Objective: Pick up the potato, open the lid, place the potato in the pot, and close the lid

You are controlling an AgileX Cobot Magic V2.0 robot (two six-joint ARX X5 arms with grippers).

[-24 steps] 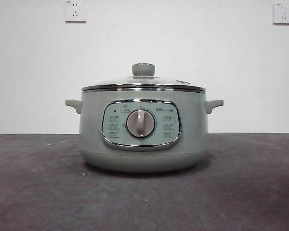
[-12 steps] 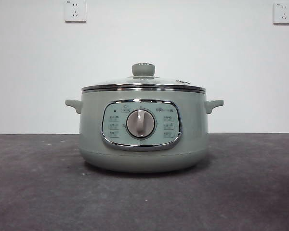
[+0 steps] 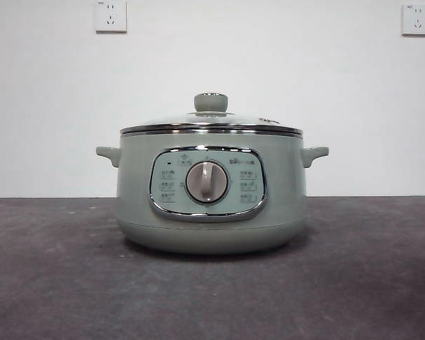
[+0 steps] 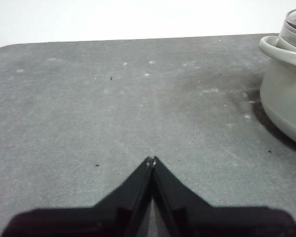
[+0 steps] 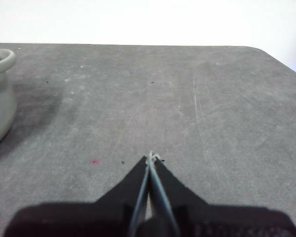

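Pot (image 3: 211, 205) sits centred on the dark grey table (image 3: 57, 283), sage-green body, control panel facing the front camera with the silver dial (image 3: 207, 182) in the middle of a chrome frame. Two stubby side handles stick out left and right. Lid (image 3: 211, 122) is on the pot, seated flat on the rim, clear glass dome with chrome edge, green knob (image 3: 211, 102) on top capped in silver. Potato not visible in any view, so its location can't be told from the frames; the glass shows nothing clear inside from this low angle.

Left gripper (image 4: 152, 160) hangs over bare table, jaws pressed together tip to tip, holding nothing. Its wrist view shows the pot (image 4: 286, 84) off to one side, well apart from the jaws, one side handle (image 4: 278, 52) and a bit of lid rim in view.

Right gripper (image 5: 152, 158) is also clenched, tips meeting, empty, over bare table. Its wrist view catches only a sliver of the pot (image 5: 0, 94) at the frame edge, well apart. A small red speck (image 5: 94, 161) sits on the table near the right jaws.

Neither arm appears in the front view. White wall behind, two sockets (image 3: 110, 15) high up
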